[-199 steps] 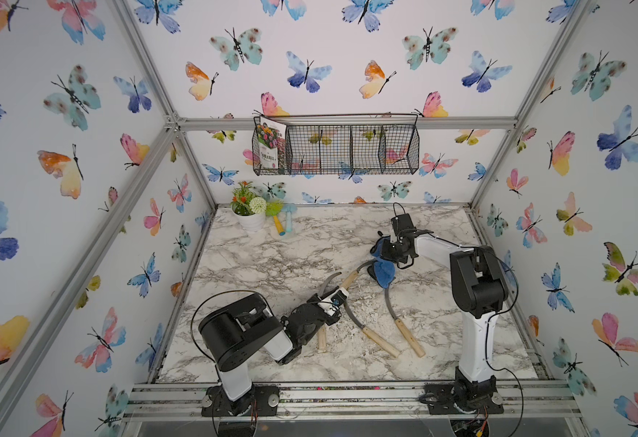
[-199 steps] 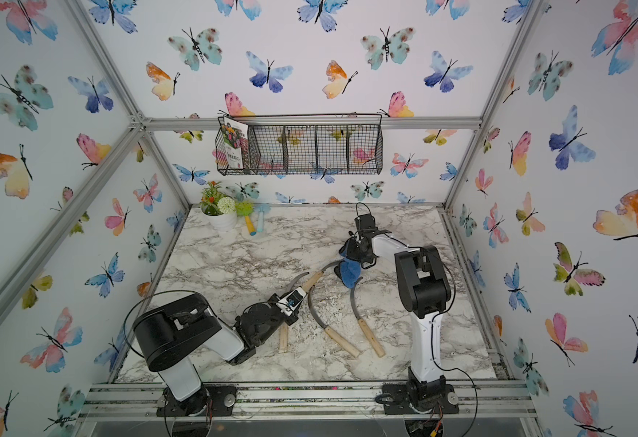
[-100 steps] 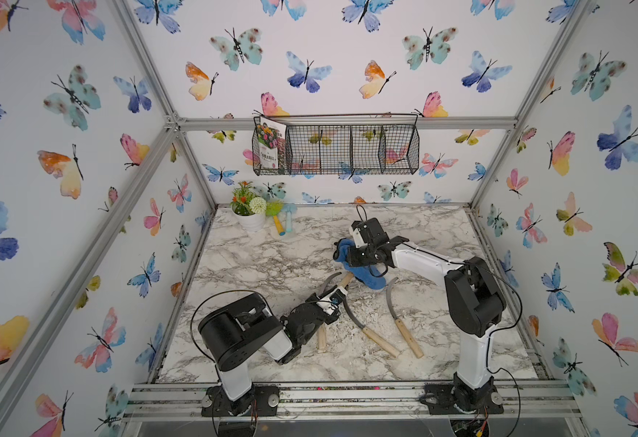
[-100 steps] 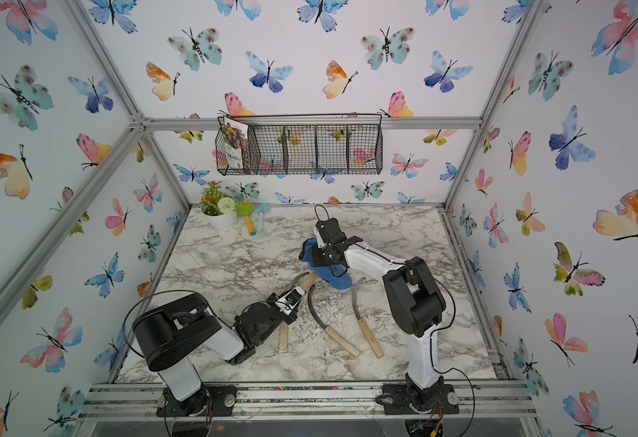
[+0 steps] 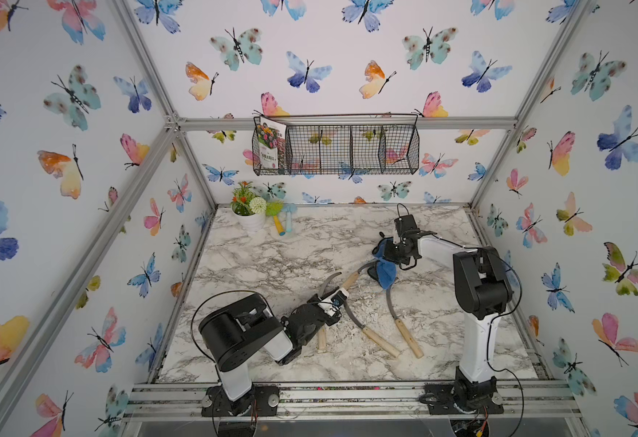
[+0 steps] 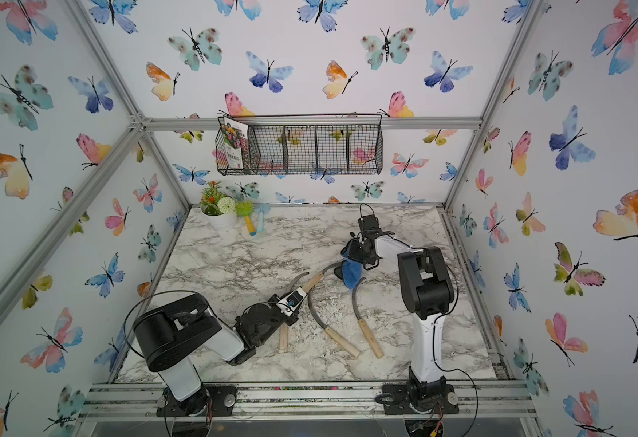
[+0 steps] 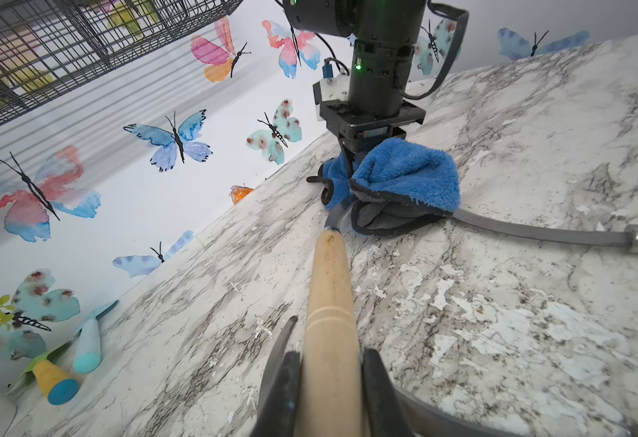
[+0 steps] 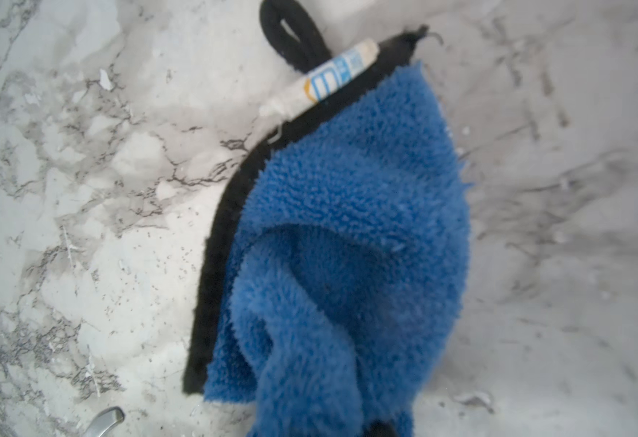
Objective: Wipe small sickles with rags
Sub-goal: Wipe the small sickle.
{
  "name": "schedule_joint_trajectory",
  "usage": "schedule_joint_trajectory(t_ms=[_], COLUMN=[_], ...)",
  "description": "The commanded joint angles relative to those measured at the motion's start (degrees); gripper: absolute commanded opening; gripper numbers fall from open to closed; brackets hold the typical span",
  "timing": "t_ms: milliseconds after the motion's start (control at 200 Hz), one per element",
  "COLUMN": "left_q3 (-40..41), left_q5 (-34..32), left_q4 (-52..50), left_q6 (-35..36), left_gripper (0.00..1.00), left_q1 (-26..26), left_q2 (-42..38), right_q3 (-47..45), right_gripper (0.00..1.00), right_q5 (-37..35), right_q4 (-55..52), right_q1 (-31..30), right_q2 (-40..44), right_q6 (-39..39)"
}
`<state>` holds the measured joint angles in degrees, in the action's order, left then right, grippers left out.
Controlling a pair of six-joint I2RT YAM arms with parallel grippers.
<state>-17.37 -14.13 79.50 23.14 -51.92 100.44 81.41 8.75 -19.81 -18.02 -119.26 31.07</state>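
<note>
Left fingers (image 7: 283,382) closed on one small sickle (image 7: 330,302) by its wooden handle; right fingers (image 7: 348,150) pinch the blue rag (image 7: 404,178) (bunched, black-edged) over its blade, right of centre on the table (image 5: 272,257).

Bright blue up front: the fluffy blue terry rag (image 7: 404,170), black-trimmed, grey underneath, with a white-and-blue label (image 8: 332,72). The small sickles (image 5: 380,342) have curved grey metal blades and pale tan wooden handles. White marble-patterned tabletop (image 5: 291,246), grey veins. Upper left of both top views: yellow-handled toy tool (image 5: 279,227), light-blue-handled toy tool (image 5: 289,223), white pot (image 5: 253,222). Pastel watercolour butterfly wallpaper (image 5: 304,73) all round.
</note>
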Motion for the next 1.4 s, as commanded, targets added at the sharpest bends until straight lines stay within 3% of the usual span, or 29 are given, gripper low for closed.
schedule_joint_trajectory(t_ms=[0,210,325,541,616,721,896,986,1131,1256,1396], left_q3=[0.0,-0.5,-0.8,2.0,0.4,-2.4,-0.6,-1.1,-1.4,-0.3,-1.9], left_q5=[-3.6,-5.4,-7.3,2.4,6.8,18.7,27.0,36.2,49.4,53.9,53.8], left_q4=[4.0,4.3,2.6,-0.4,-8.2,-20.5,-11.2,-8.1,3.9,22.0,22.2], left_q6=[0.4,-1.0,-6.1,-20.1,-27.9,-36.4,-44.7,-49.8,-59.0,-66.5,-67.4], left_gripper=[0.0,0.0,0.0,0.0,0.0,0.0,0.0,0.0,0.0,0.0,0.0], left_q1=[0.2,0.7,2.5,10.1,14.3,21.6,25.1,28.7,34.1,37.2,38.6], left_q2=[-0.2,0.4,-1.3,-8.5,-12.4,-16.7,-13.3,-10.6,-3.0,6.3,9.6], right_q3=[-2.1,-2.9,-3.8,-7.2,-7.5,-7.9,-2.9,-3.3,-18.0,-32.6,-38.0], right_gripper=[0.02,0.02,0.02,0.02,0.02,0.02,0.02,0.02,0.02,0.02,0.02], right_q5=[-1.8,-2.2,-1.7,0.5,-1.2,-2.1,-5.3,-6.0,-2.6,-2.6,-7.9], right_q4=[-3.5,-3.0,-1.6,3.7,3.4,3.9,0.1,-0.1,8.8,16.3,15.5], right_q1=[-0.3,-0.3,-0.3,-0.9,-1.4,-2.1,-5.6,-7.6,-7.9,-8.0,-8.1], right_q2=[-1.0,0.3,1.5,8.8,12.9,20.1,30.2,35.1,48.2,60.0,64.1], right_q6=[0.4,0.4,0.3,-1.8,-2.8,-3.3,-1.5,1.9,7.8,7.9,5.4])
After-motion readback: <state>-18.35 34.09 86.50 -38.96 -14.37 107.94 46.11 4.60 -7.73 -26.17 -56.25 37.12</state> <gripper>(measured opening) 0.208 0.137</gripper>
